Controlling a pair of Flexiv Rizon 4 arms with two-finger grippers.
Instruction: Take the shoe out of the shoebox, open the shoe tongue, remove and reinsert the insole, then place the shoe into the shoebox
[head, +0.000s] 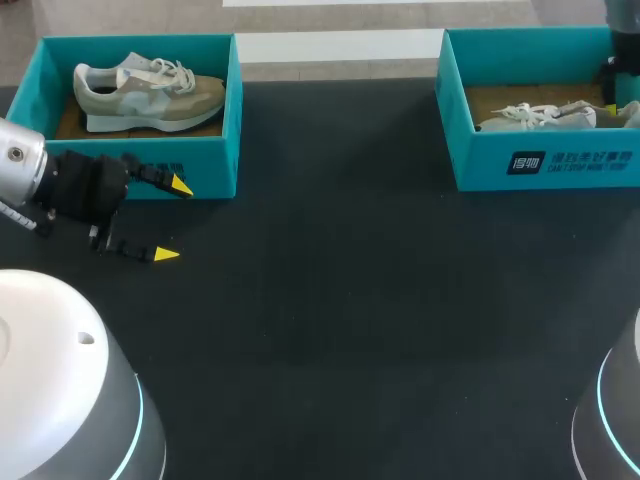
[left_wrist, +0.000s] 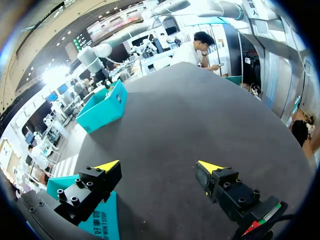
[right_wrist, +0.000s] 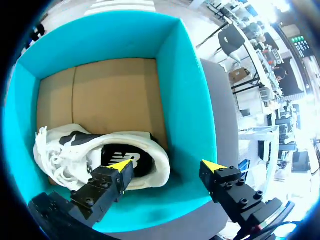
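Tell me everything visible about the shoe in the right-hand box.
The shoe is a whitish sneaker with white laces and a dark insole showing through its open collar. It sits upright on the brown cardboard floor of the teal shoebox, close along one long wall. The right gripper hangs open above, one finger over the heel opening, the other beyond the box wall; whether it touches the shoe cannot be told.

A dark surface (head: 350, 300) lies under and ahead of the left end effector (head: 172, 220). Just beside that end effector stands an open teal box (head: 210, 160), its front wall close to one fingertip. Inside, a grey-and-beige sneaker (head: 150, 95) sits upright on brown cardboard (head: 68, 125).
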